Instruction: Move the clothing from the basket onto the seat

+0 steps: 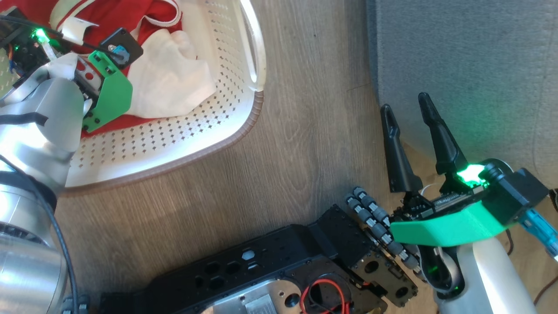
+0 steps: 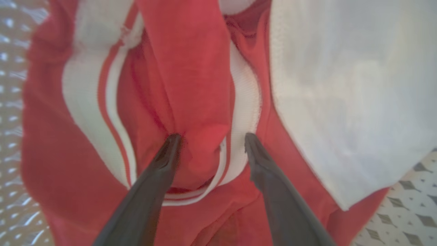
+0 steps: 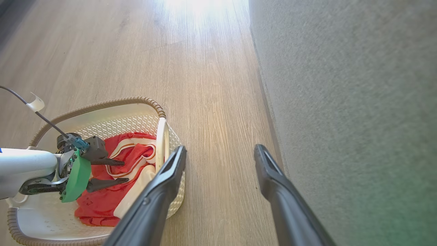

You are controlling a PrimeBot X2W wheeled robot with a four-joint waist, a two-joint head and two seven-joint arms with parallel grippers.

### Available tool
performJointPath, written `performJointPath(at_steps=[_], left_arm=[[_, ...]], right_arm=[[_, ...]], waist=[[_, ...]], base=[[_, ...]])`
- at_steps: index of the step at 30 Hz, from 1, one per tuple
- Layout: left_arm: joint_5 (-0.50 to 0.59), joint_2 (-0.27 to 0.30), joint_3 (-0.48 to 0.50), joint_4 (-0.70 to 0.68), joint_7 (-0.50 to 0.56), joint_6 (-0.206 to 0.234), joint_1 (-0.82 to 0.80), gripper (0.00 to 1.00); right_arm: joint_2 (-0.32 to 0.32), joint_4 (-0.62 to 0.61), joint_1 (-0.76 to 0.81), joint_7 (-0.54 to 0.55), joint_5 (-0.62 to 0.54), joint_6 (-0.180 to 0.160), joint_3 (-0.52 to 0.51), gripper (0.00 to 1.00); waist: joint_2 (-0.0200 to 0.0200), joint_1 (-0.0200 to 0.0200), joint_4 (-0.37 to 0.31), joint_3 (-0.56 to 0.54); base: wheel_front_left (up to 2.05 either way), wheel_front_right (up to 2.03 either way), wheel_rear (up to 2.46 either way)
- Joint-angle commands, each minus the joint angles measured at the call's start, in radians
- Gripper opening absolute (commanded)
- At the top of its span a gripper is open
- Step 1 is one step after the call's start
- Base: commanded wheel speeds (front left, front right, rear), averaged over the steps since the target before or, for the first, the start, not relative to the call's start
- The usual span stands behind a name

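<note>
Clothing [image 1: 115,15] lies heaped inside the basket [image 1: 174,144], which stands on the wooden floor [image 1: 305,131] at the far left of the scene, well apart from the seat [image 1: 471,65] on the right. From the right wrist camera the red heap [image 3: 102,201] looks longer than it is wide, its long axis running near to far along the basket's right-hand wall. A white panel lies on the heap's right side, just beside the upright white handle. Seen from the left wrist, a band of white trim with thin red stripes loops in a U across the red cloth [image 2: 191,68]. The bottom of the U points toward the camera, and the white panel spreads out to the right. The left gripper [image 2: 210,138] is down in the basket with its jaws spread wide. Its two dark fingers straddle a raised fold of red fabric, and their tips are at the cloth, but the jaws are not closed on it. The right gripper [image 1: 404,103] is also spread wide and holds nothing. It hangs over the bare floor just beside the seat's rounded near corner, fingers pointing far and slightly left. The seat's grey front [image 3: 358,102] runs along its right side in the right wrist view.
</note>
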Motion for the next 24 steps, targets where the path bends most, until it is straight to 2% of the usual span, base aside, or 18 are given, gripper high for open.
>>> performJointPath(at_steps=[1, 2, 3, 4, 5, 6, 24], left_arm=[[-0.017, 0.025, 0.010, -0.005, 0.013, -0.006, 0.022, 1.00], [-0.025, 0.025, 0.009, -0.005, 0.022, -0.008, 0.027, 1.00], [-0.032, 0.026, 0.009, -0.004, 0.028, -0.010, 0.030, 0.94], [-0.040, 0.027, 0.009, -0.004, 0.031, -0.011, 0.031, 0.60], [-0.046, 0.028, 0.007, -0.004, 0.032, -0.012, 0.031, 0.12], [-0.050, 0.029, 0.004, -0.004, 0.031, -0.013, 0.031, 0.00], [-0.130, 0.050, -0.025, -0.004, -0.015, -0.014, 0.036, 0.00]], right_arm=[[-0.010, -0.032, 0.072, -0.006, -0.009, 0.000, 0.024, 1.00], [-0.010, -0.036, 0.074, -0.006, -0.012, 0.000, 0.025, 1.00], [-0.010, -0.039, 0.076, -0.006, -0.014, 0.000, 0.025, 1.00], [-0.010, -0.041, 0.077, -0.006, -0.016, 0.000, 0.025, 1.00], [-0.010, -0.042, 0.078, -0.006, -0.016, 0.000, 0.025, 1.00], [-0.010, -0.043, 0.078, -0.006, -0.017, 0.000, 0.024, 1.00], [-0.010, -0.025, -0.010, -0.006, -0.013, 0.000, 0.033, 1.00]], waist=[[-0.0001, 0.0000, 0.008, 0.004], [-0.0001, 0.0000, 0.011, 0.004], [-0.0001, 0.0000, 0.013, 0.005], [-0.0001, 0.0000, 0.015, 0.006], [-0.0001, 0.0000, 0.016, 0.007], [-0.0001, 0.0000, 0.018, 0.008], [-0.0001, 0.0000, 0.020, -0.015]], base=[[0.00, 0.00, 0.00], [0.00, 0.00, 0.00], [0.00, 0.00, 0.00], [0.00, 0.00, 0.00], [0.00, 0.00, 0.00], [0.00, 0.00, 0.00], [0.00, 0.00, 0.00]])
